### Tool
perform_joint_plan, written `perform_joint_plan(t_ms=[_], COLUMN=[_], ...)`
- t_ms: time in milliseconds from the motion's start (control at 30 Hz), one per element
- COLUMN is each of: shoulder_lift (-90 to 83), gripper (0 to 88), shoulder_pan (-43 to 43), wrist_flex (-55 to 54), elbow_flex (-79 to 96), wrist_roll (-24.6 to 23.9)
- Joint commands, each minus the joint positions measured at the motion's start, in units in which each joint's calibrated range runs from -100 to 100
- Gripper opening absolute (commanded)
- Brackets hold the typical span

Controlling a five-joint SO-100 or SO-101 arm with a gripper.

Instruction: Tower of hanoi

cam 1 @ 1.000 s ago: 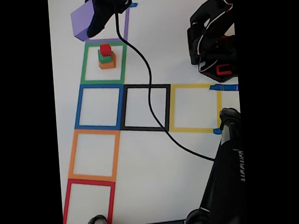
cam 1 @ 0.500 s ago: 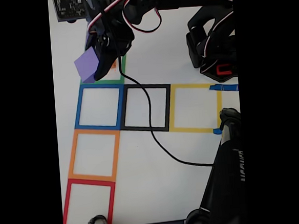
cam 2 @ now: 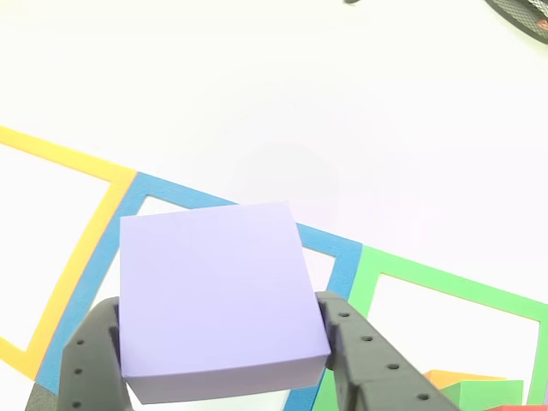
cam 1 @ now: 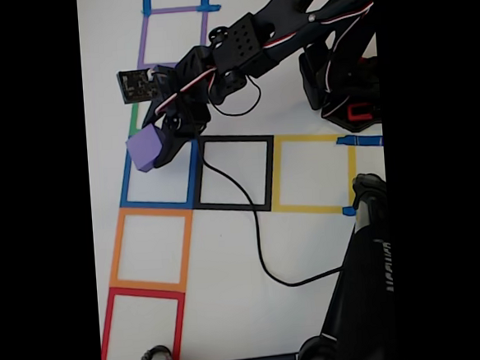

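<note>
My gripper [cam 1: 150, 152] is shut on the purple cube [cam 1: 143, 146], the biggest one, and holds it in the air over the top left corner of the blue tape square [cam 1: 159, 176]. In the other view the purple cube [cam 2: 214, 291] sits between both fingers [cam 2: 360, 360] of the gripper [cam 2: 224, 370], above the blue and green tape lines. At the bottom right of that view, edges of the orange cube [cam 2: 441, 377] and the green cube [cam 2: 492, 396] show inside the green square [cam 2: 445, 287]. In the fixed view the arm hides that stack.
Tape square outlines lie on the white table: purple [cam 1: 170, 10] at the top, black [cam 1: 238, 173], yellow [cam 1: 312, 173], orange [cam 1: 150, 250] and red [cam 1: 143, 331]. A black cable [cam 1: 258, 236] trails across the black square. The arm base [cam 1: 344, 82] stands top right; a black stand [cam 1: 367, 286] bottom right.
The gripper has carried the purple cube down the picture, from the purple square past the green square to the blue square's top edge. The arm now covers the small stack.
</note>
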Motion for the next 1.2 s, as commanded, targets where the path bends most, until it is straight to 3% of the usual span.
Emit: perform_joint_plan(t_ms=[0, 1167], shoulder_lift=[3.8, 20.4], gripper=[7.7, 7.8], shoulder_pan=[-0.2, -0.9], wrist_flex=[-7.9, -28.0], elbow_flex=[-0.5, 6.6], wrist_roll=[0.4, 0.4])
